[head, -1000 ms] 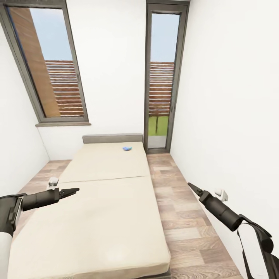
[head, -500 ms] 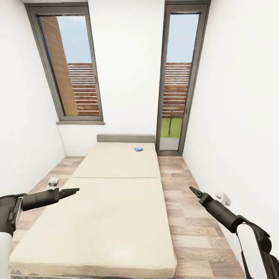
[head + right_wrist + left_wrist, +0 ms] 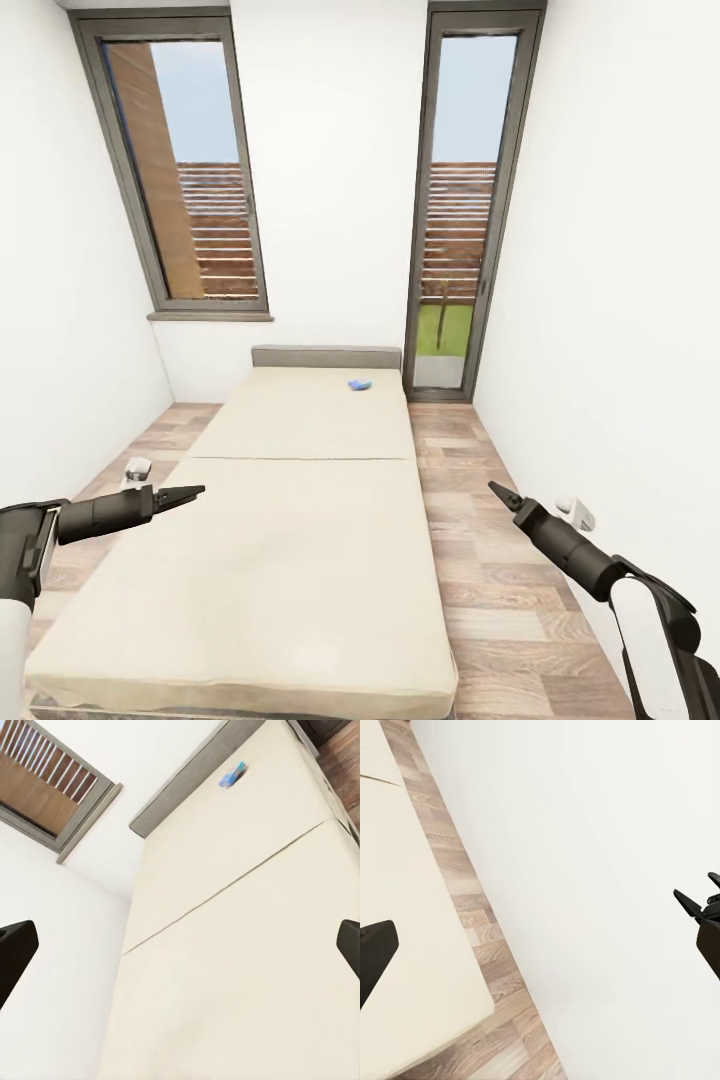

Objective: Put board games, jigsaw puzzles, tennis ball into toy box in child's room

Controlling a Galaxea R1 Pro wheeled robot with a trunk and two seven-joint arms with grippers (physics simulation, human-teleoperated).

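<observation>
**Robot faces a bed bearing one small blue object**

A small blue object (image 3: 359, 384) lies on the bed (image 3: 300, 500), at the far end of the mattress, just short of the grey headboard (image 3: 325, 357) and toward the side nearest the glass door (image 3: 462, 200). It is too small to tell whether it is one of the board games. The right wrist view catches it too (image 3: 232, 775), a blue fleck with a light edge close to the headboard. The rest of the beige mattress, crossed by one seam about midway along the bed, carries nothing else that can be made out.

The left gripper (image 3: 190, 492) hangs over the near corner of the bed on the window side, its dark fingers spread wide apart with nothing between them. The right gripper (image 3: 497, 491) is held above the wooden floor (image 3: 480, 560) beside the bed's door side, between the mattress and the white wall; in the head view its tips look pressed together, while the left wrist view shows it (image 3: 701, 896) against that wall with two prongs spread a little, so whether its jaws are closed or parted I cannot tell.

Beyond the headboard, a tall window (image 3: 180, 170) sits in the far wall, with the glass door at the other side of the bed. A small white fitting (image 3: 575, 512) sits on the wrist of the right arm.
</observation>
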